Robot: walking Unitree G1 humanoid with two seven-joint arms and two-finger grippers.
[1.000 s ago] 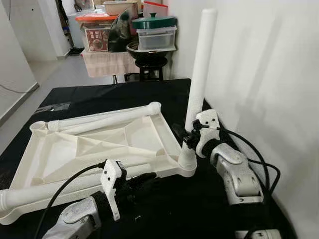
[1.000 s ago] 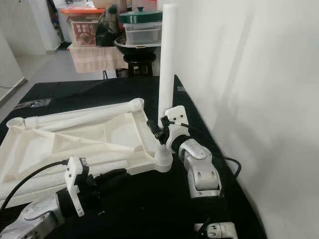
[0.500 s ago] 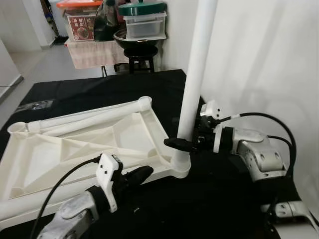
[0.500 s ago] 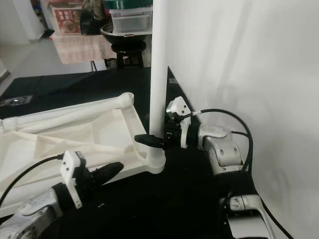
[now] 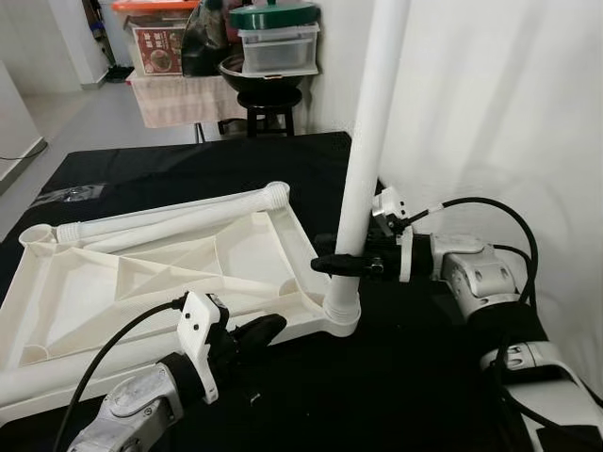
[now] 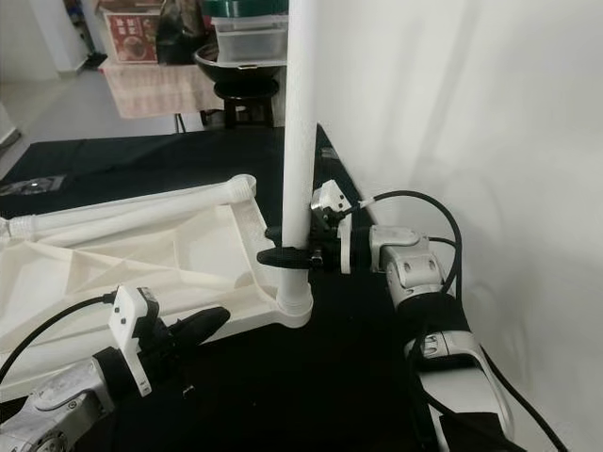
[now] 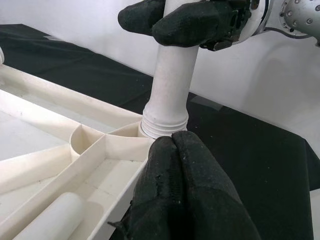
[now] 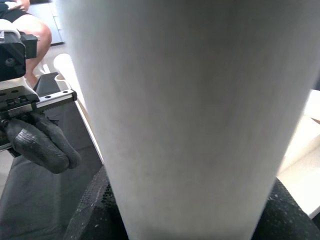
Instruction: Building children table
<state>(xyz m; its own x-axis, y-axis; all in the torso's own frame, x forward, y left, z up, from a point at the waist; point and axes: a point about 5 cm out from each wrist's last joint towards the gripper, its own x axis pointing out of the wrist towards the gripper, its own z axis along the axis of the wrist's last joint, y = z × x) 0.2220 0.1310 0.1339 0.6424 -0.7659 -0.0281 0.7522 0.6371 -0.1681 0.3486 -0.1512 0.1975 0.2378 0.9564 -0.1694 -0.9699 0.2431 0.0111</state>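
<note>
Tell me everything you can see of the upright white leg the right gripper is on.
The upright leg is a plain white tube, matte and plastic-looking, standing near vertical; its top runs out of frame. Its ribbed lower end sits in the round corner socket of the upturned white tabletop, on the black cloth. The right gripper clamps it low down, just above the socket, fingers on either side. The left gripper, fingers together, rests at the tabletop's edge beside the socket.

The right gripper (image 5: 341, 266) has swung from an upward-angled grip near the socket to a level clamp across the upright table leg (image 5: 366, 151), slightly higher (camera shifted too). The left gripper (image 5: 256, 330) has perhaps edged nearer the tabletop (image 5: 141, 282) corner.
</note>
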